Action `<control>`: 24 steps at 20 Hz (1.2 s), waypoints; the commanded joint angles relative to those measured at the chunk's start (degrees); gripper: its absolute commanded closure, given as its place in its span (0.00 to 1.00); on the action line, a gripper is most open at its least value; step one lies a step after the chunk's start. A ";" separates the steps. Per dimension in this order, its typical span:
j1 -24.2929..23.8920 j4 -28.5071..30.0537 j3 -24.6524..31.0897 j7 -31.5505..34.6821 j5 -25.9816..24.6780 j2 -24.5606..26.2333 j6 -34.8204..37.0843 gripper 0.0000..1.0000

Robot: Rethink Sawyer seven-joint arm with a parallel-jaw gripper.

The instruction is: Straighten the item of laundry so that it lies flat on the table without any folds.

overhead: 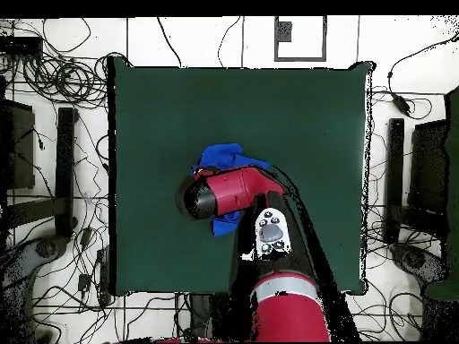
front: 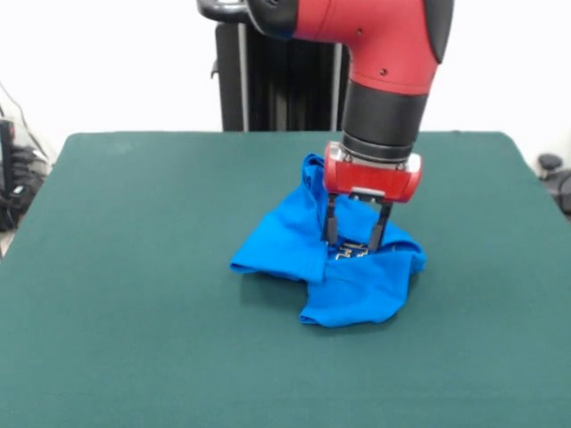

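The bright blue T-shirt (front: 335,267) lies crumpled in a folded heap a little right of the middle of the dark green table (front: 134,267). Only a scrap of its white print shows between the folds. My gripper (front: 353,239) points straight down over the heap, its two black fingers (front: 329,223) spread apart, tips just above the cloth's top folds. No cloth is visibly pinched between them. In the overhead view the red arm covers most of the shirt (overhead: 224,157), and the gripper itself is hidden under it.
The robot's black pedestal (front: 277,89) stands behind the table's far edge. Cables and stands (overhead: 54,179) lie on the floor round the table (overhead: 314,116). Bare green felt surrounds the shirt on all sides.
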 commanded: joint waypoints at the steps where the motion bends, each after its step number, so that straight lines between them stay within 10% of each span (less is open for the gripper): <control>1: 2.23 -0.06 -0.95 5.67 -1.19 4.79 -3.19 0.00; 24: 4.35 -3.97 -4.36 5.36 -1.23 5.94 -0.53 0.00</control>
